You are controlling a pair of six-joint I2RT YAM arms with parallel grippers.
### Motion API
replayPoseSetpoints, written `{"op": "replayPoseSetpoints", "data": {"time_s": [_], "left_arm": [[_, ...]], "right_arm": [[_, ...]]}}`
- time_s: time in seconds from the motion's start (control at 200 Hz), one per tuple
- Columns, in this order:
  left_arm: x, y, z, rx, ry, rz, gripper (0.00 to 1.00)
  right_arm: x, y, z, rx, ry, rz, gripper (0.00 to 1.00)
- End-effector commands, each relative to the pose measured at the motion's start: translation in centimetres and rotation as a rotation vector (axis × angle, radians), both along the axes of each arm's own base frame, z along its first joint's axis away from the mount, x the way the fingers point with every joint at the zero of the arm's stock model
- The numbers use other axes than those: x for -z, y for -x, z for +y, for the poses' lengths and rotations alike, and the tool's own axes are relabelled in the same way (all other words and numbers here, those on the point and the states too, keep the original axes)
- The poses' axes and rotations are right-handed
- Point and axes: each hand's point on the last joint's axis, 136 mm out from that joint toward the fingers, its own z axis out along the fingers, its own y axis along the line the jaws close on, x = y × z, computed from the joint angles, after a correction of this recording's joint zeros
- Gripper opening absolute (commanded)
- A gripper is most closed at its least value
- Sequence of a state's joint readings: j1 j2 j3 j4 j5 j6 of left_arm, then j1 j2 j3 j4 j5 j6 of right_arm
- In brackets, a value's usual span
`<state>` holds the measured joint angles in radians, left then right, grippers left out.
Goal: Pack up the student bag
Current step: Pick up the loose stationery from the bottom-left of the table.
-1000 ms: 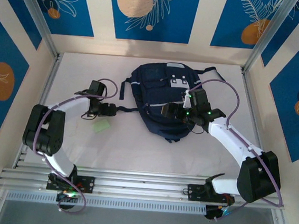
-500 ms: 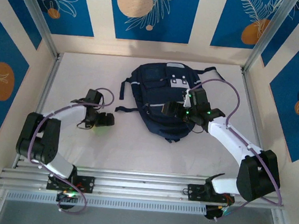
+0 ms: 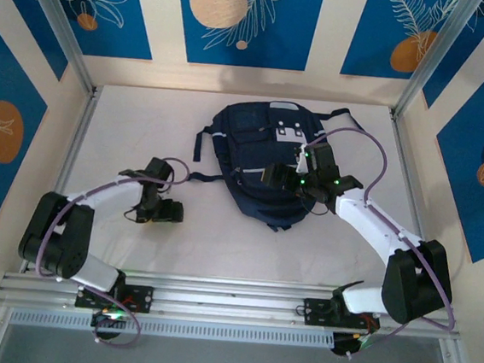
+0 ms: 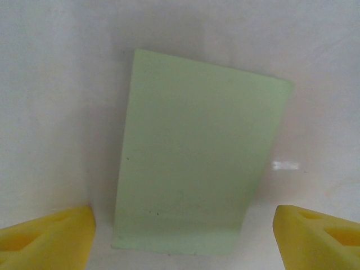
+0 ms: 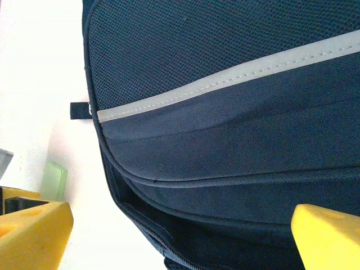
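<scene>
Left gripper [image 3: 164,212]: fingers spread, low over a pale green pad [image 4: 197,157] lying flat on the table [image 3: 218,248], left of centre; not gripping it. Backpack [image 3: 246,139]: flat, mid-table toward the back edge. Right gripper [image 3: 278,178]: fingers wide apart over the backpack's near part, holding nothing.

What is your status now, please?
Left fingers open, either side of green pad, not touching. Right fingers open over bag. Bag flat on table, pad outside it.
</scene>
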<state>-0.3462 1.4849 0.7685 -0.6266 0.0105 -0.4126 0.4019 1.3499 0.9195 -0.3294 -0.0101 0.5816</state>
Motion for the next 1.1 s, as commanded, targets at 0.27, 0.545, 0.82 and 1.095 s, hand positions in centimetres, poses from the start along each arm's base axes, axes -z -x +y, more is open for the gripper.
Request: {"op": "replayPoseSetpoints", "data": {"time_s": [0.27,0.545,0.82,1.095], "left_arm": [[0.4,0.1,0.0,0.071,-0.131,0.021,0.43],[-4.7,-2.7,-6.2,0.217,-0.012,-0.108,0.42],[-12.0,-4.4,-16.0,0.481,0.299,-0.316,0.46],[-15.4,-4.2,-20.4,0.635,0.435,-0.440,0.48]], "right_arm": [[-0.1,0.1,-0.3,0.017,-0.005,-0.005,1.00],[-2.1,0.2,2.3,-0.067,-0.103,-0.005,0.99],[-6.9,1.5,6.7,-0.286,-0.295,-0.041,0.92],[-8.0,2.6,7.6,-0.366,-0.364,-0.023,0.87]]}}
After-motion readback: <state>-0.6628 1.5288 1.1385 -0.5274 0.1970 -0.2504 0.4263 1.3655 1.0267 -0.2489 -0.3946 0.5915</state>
